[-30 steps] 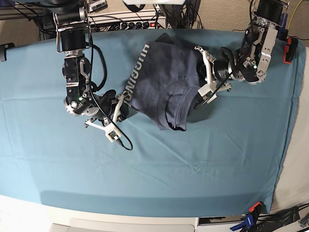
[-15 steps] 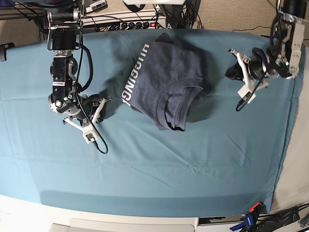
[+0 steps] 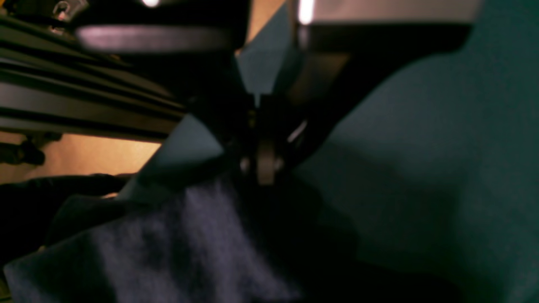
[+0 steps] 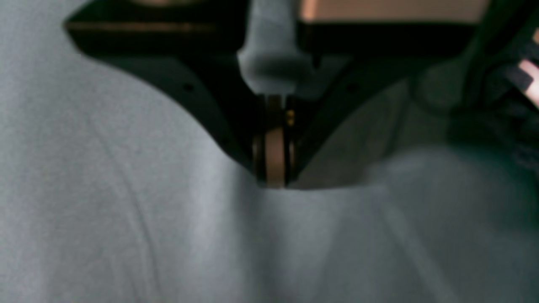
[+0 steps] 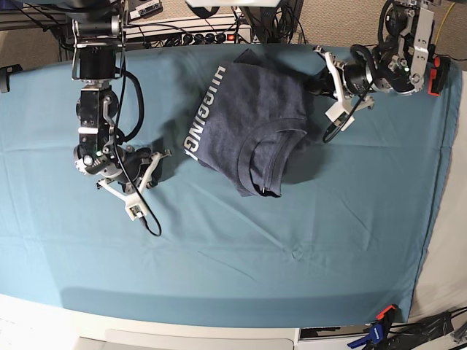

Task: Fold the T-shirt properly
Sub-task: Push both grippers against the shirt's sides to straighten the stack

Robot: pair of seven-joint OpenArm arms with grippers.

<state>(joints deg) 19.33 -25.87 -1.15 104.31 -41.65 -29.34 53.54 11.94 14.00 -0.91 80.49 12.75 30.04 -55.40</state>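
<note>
Toward the far middle of the teal table cloth (image 5: 306, 240) lies one T-shirt (image 5: 252, 117), slate blue-grey, bunched into a rough folded heap with its crew neck turned toward the near side and a line of white block lettering running along its left edge. Two arms work over the cloth. One stands at the left of the base view, and its right gripper (image 5: 162, 154) hovers low over bare cloth, left of the shirt and apart from it; the other reaches in from the far right, and its left gripper (image 5: 315, 82) sits just beside the shirt's far right corner. One power strip (image 5: 201, 36) with a red switch lies beyond the far edge of the table, and one blue and orange clamp (image 5: 378, 329) sits at the near right corner. From above, neither pair of jaws can be read. The right wrist view shows what the base view cannot: its fingers (image 4: 276, 158) pressed flat together with nothing between them, only pale wrinkled cloth beneath. The left wrist view, dark and blurred, shows those fingers (image 3: 265, 164) likewise closed, their tips right at the edge of the dark shirt fabric; whether they pinch any of it cannot be told.
</note>
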